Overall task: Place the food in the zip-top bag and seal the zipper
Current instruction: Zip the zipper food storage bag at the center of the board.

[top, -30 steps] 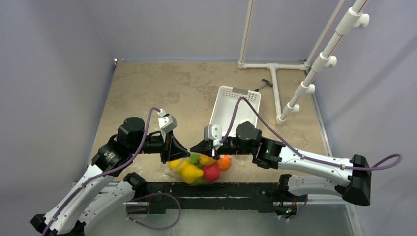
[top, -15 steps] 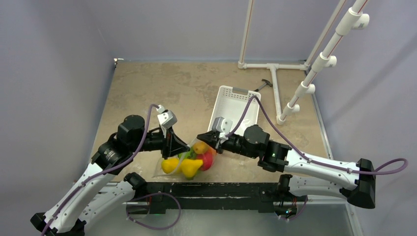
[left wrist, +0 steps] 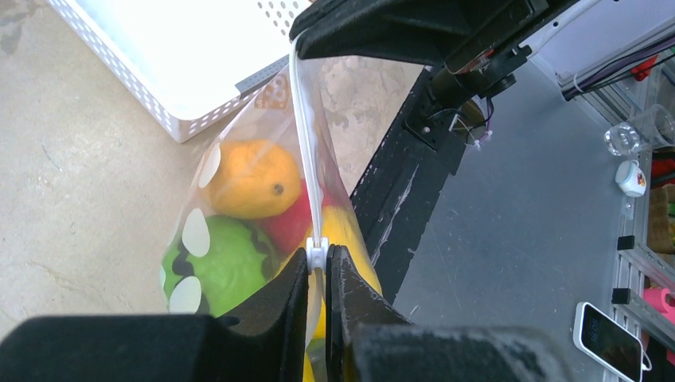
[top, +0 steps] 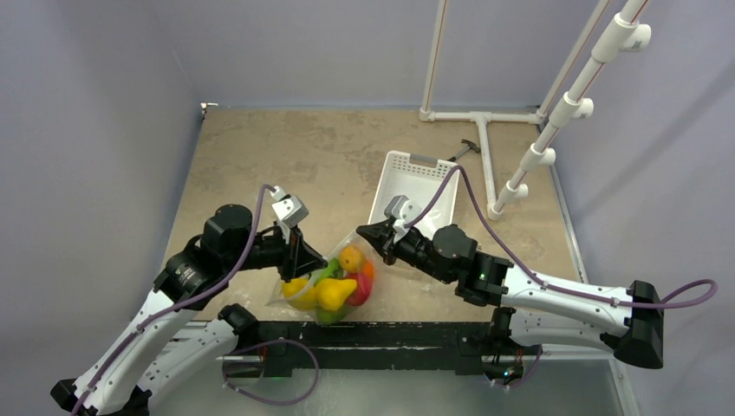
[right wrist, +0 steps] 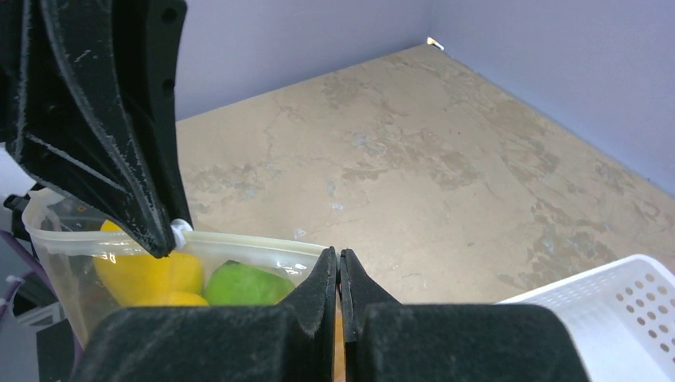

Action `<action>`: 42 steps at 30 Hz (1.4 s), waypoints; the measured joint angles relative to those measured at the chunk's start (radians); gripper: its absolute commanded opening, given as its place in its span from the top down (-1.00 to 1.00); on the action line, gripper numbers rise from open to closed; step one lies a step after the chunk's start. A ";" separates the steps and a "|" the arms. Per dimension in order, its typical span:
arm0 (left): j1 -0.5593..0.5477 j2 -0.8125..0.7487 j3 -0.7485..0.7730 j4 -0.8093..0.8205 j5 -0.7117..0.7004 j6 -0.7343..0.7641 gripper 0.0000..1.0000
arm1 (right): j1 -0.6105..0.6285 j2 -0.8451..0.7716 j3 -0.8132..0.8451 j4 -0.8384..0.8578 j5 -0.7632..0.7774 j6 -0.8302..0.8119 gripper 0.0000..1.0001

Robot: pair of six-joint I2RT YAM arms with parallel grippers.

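The clear zip-top bag [top: 279, 297] hangs between my two grippers near the table's front edge. The food [top: 334, 290] is inside it: orange [left wrist: 251, 179], dark-striped green [left wrist: 215, 267], red [left wrist: 286, 227] and yellow [left wrist: 346, 239] toy fruits. My left gripper [top: 314, 260] is shut on the white slider [left wrist: 317, 255] of the zipper [left wrist: 305, 135]. My right gripper [top: 364, 234] is shut on the bag's mouth edge at the far corner [right wrist: 339, 259]. The zipper strip [right wrist: 247, 243] runs taut between the two grippers.
The white slotted basket [top: 416, 186] stands just behind the right gripper, also in the left wrist view [left wrist: 199, 48]. A white pipe frame [top: 481, 130] stands at the back right, a small dark tool [top: 464, 149] beside it. A black rail [top: 390, 334] runs along the front edge.
My right gripper has moved away from the front edge and slightly rightwards with the bag's corner. The bag has swung round and the fruits have shifted left. My left gripper has kept its grip and barely moved.
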 measured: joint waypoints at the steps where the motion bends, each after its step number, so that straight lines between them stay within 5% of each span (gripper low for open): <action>1: 0.000 -0.004 0.001 -0.009 -0.005 0.000 1.00 | 0.000 0.000 -0.003 0.001 0.011 0.012 1.00; 16: 0.000 -0.068 0.055 -0.122 -0.055 0.000 1.00 | 0.000 -0.011 -0.025 0.045 0.048 0.095 0.99; 21: 0.000 -0.063 0.076 -0.162 -0.051 0.004 1.00 | -0.005 -0.011 -0.021 0.037 -0.007 0.057 0.31; 28: 0.000 -0.050 0.093 -0.214 -0.035 0.029 1.00 | -0.018 -0.030 0.039 -0.036 -0.121 -0.026 -0.22; 42: 0.000 -0.027 0.117 -0.237 0.005 0.053 1.00 | -0.018 0.027 0.226 -0.207 -0.407 -0.256 -0.29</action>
